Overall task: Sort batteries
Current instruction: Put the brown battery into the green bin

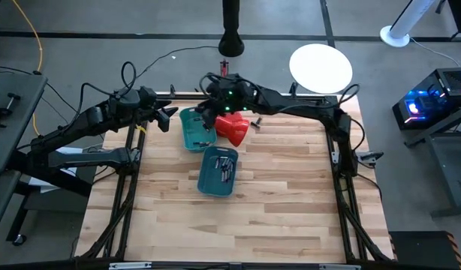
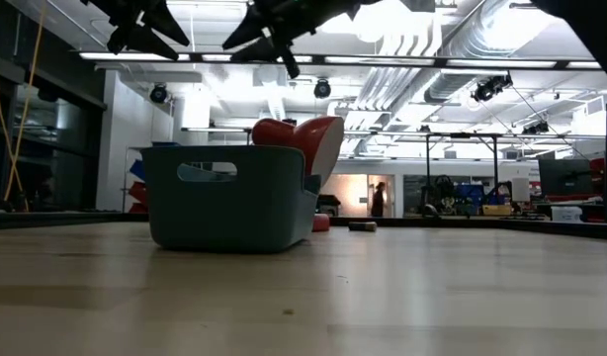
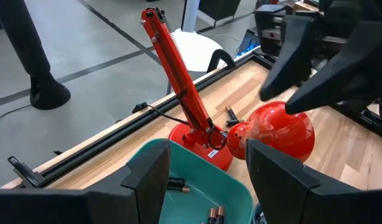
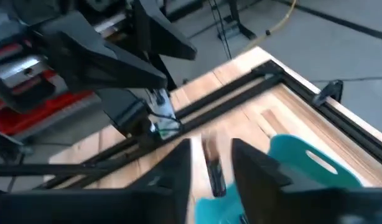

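**Clerk:** Nearest item first?

**Checker:** Right gripper [image 4: 213, 146], two dark fingers standing apart, above the far teal plastic bin [image 1: 194, 129]. Between them is one slim dark cylindrical battery [image 4: 213, 177], upright and blurred. It looks narrower than the gap, but I cannot tell if either finger touches it.

**Clerk:** Other batteries?

**Checker:** Several small dark cells with copper-coloured ends [image 3: 216, 214] lie on the floor of that far bin, partly cut off at the left wrist picture's edge. A cluster of dark cells [image 1: 225, 169] lies in the near teal plastic bin [image 1: 208, 182]; they are too small to count. Two or so loose cells [image 1: 255, 120] lie on the pale wooden slat table [image 1: 290, 202], just beyond the red item.

**Clerk:** Red item?

**Checker:** Glossy red heart-shaped object [image 1: 234, 127], touching the far bin's right side. At table height the near bin hides all but its top.

**Clerk:** Left gripper?

**Checker:** Left gripper [image 3: 206, 155], fingers spread wide with nothing between them, just left of the far bin.

**Clerk:** Anything further out?

**Checker:** Red ridged bar on a round red base [image 3: 178, 74], at the table's far edge. Its top is in view.
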